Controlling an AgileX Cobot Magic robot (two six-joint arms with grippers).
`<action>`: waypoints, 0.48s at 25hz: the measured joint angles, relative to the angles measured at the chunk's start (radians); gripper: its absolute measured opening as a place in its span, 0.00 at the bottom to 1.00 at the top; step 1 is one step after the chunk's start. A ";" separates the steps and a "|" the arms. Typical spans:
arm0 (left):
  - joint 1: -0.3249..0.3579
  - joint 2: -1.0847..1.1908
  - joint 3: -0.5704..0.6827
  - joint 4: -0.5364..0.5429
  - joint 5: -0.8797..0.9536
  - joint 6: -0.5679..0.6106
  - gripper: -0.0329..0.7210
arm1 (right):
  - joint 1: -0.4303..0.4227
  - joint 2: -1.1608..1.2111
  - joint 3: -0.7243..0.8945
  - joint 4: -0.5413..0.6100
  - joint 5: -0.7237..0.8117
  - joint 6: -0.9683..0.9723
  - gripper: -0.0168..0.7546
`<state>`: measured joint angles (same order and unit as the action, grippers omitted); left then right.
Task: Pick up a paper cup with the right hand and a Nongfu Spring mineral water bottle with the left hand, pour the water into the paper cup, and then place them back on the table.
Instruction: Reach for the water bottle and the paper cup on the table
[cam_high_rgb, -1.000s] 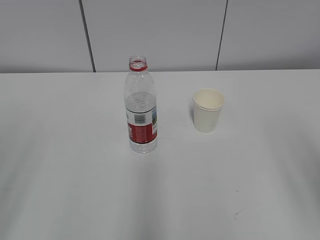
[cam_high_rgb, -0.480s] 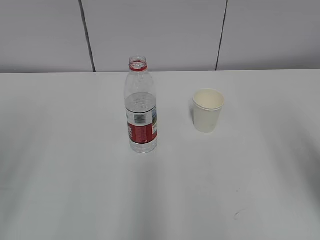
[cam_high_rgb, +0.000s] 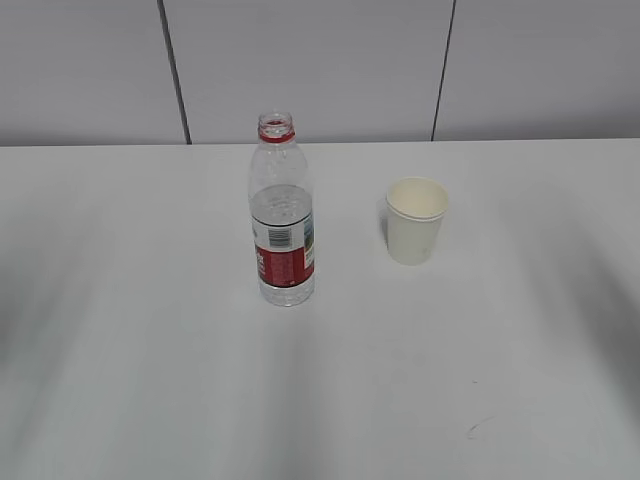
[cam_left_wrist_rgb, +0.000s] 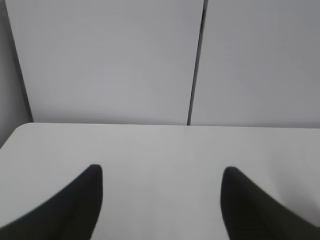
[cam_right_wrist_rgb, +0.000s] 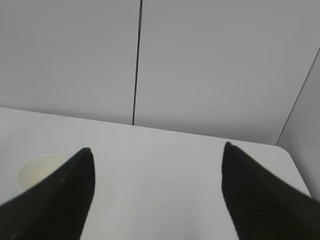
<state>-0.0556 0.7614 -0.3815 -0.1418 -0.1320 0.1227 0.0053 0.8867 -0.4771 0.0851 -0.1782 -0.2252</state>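
Note:
The Nongfu Spring mineral water bottle (cam_high_rgb: 282, 212) stands upright and uncapped on the white table (cam_high_rgb: 150, 350), left of centre. The paper cup (cam_high_rgb: 415, 220) stands upright to its right, apart from it. Neither arm shows in the exterior view. In the left wrist view my left gripper (cam_left_wrist_rgb: 161, 172) is open and empty over bare table; the bottle is out of that view. In the right wrist view my right gripper (cam_right_wrist_rgb: 156, 152) is open and empty; the cup (cam_right_wrist_rgb: 37, 170) shows at the lower left, partly behind the left finger.
A grey panelled wall (cam_high_rgb: 320, 70) rises behind the table's far edge. A small dark speck (cam_high_rgb: 478, 428) marks the tabletop at the front right. The table's right corner (cam_right_wrist_rgb: 282, 150) shows in the right wrist view.
The bottle and cup have not moved. Soft shadows on the tabletop have shifted slightly at the left and right edges.

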 joint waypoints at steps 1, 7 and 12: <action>-0.014 0.025 0.000 -0.001 -0.023 0.000 0.65 | 0.000 0.021 0.000 -0.011 -0.019 0.000 0.79; -0.125 0.190 0.000 -0.001 -0.210 0.000 0.65 | 0.000 0.146 0.000 -0.092 -0.129 0.063 0.79; -0.179 0.366 0.000 -0.004 -0.362 0.000 0.65 | 0.000 0.248 0.000 -0.150 -0.211 0.114 0.79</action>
<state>-0.2343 1.1270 -0.3815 -0.1459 -0.4938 0.1227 0.0053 1.1347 -0.4771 -0.0648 -0.3890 -0.1109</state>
